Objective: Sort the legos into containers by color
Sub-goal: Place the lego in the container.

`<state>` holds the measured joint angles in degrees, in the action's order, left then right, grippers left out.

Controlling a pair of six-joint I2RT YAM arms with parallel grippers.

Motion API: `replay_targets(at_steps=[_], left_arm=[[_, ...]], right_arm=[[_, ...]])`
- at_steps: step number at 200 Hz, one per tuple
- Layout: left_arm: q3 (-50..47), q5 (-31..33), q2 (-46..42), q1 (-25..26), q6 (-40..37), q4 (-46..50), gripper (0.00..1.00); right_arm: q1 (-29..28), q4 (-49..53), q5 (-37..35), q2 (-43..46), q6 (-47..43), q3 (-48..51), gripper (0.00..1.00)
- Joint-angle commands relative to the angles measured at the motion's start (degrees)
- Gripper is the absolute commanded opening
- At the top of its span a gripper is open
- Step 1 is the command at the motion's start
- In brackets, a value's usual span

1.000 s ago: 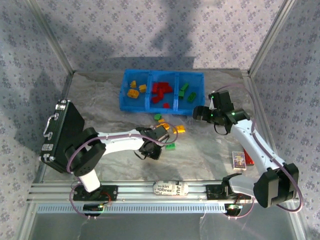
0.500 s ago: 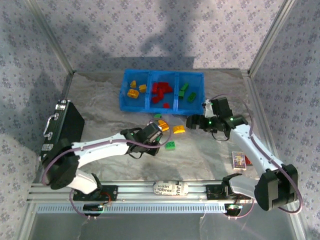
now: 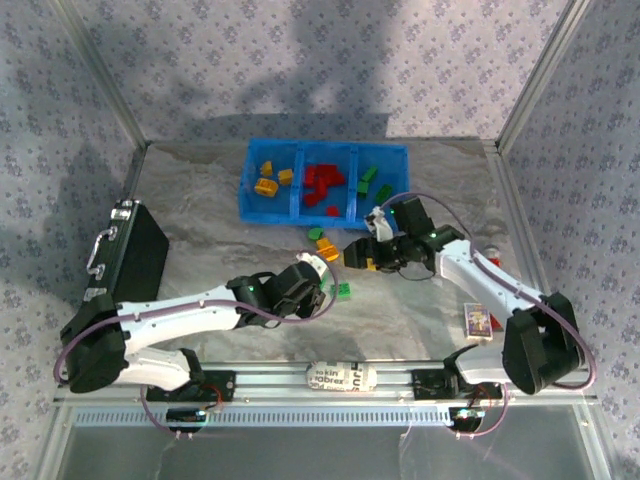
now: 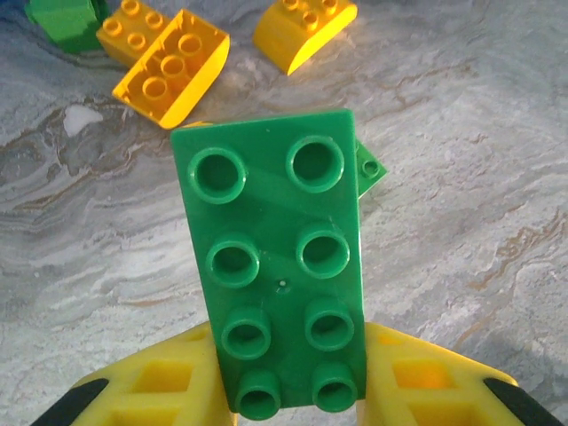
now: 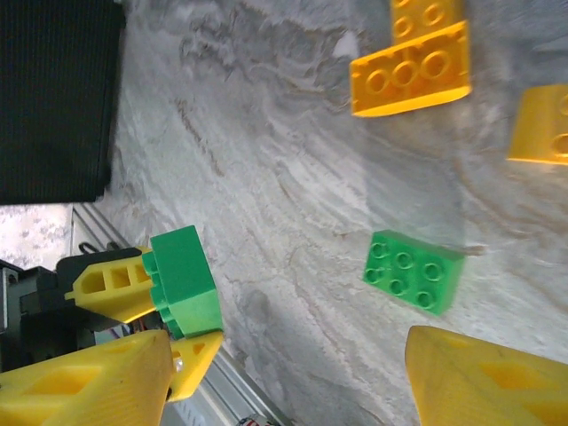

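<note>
Over on the left, my left gripper (image 4: pixel 284 382) has stretched forward, clamped on a green lego (image 4: pixel 275 257). Rightward, my right gripper (image 5: pixel 293 355) has dropped back from the blue bin (image 3: pixel 246 185), jaws wide above a loose green lego (image 5: pixel 413 271) on the table (image 3: pixel 200 200). Both belong in the green compartment.

Bright, even light throws soft, broad shadows across the patterned back wall (image 3: pixel 330 60).
</note>
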<state>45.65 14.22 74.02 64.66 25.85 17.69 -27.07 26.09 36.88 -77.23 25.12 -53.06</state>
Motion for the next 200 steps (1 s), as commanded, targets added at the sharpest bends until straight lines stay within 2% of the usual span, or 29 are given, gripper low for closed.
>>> replay_targets(at_steps=[1, 62, 95, 113, 151, 162, 169, 187, 200], left_arm=[[0.0, 1.4, -1.4, 0.6, -1.8, -3.0, 0.33], [-0.2, 1.2, -1.4, 1.2, -1.7, -3.9, 0.33], [-0.5, 0.8, -1.8, 1.3, -2.0, -5.2, 0.33], [-0.7, 1.0, -2.0, 1.2, -2.0, -5.5, 0.34], [-1.7, 1.0, -3.0, 1.3, -1.8, -6.2, 0.34], [-1.8, 0.8, -3.2, 1.3, -1.8, -6.4, 0.35], [-2.1, 1.0, -3.2, 1.3, -1.8, -6.5, 0.40], [-2.6, 2.4, -3.6, 1.2, -1.2, -6.4, 0.70], [-3.1, 3.1, -4.2, 1.3, -0.6, -6.4, 0.80]], right_arm=[[-2.3, -1.8, 1.1, -1.9, 1.4, -2.5, 0.70], [-6.1, -3.9, 2.1, -5.3, 2.4, -4.9, 0.69], [-8.4, -4.7, 2.2, -7.0, 2.9, -5.5, 0.64], [-9.1, -4.5, 2.0, -7.4, 2.9, -5.8, 0.58], [-9.3, -4.2, 1.5, -7.6, 3.2, -5.6, 0.38], [-9.2, -4.3, 0.9, -7.5, 3.5, -5.5, 0.35], [-9.1, -4.4, 0.5, -7.3, 3.7, -5.4, 0.33], [-8.3, -4.4, -0.4, -6.9, 4.1, -5.5, 0.31], [-7.4, -3.7, -1.2, -6.3, 4.1, -6.0, 0.30]])
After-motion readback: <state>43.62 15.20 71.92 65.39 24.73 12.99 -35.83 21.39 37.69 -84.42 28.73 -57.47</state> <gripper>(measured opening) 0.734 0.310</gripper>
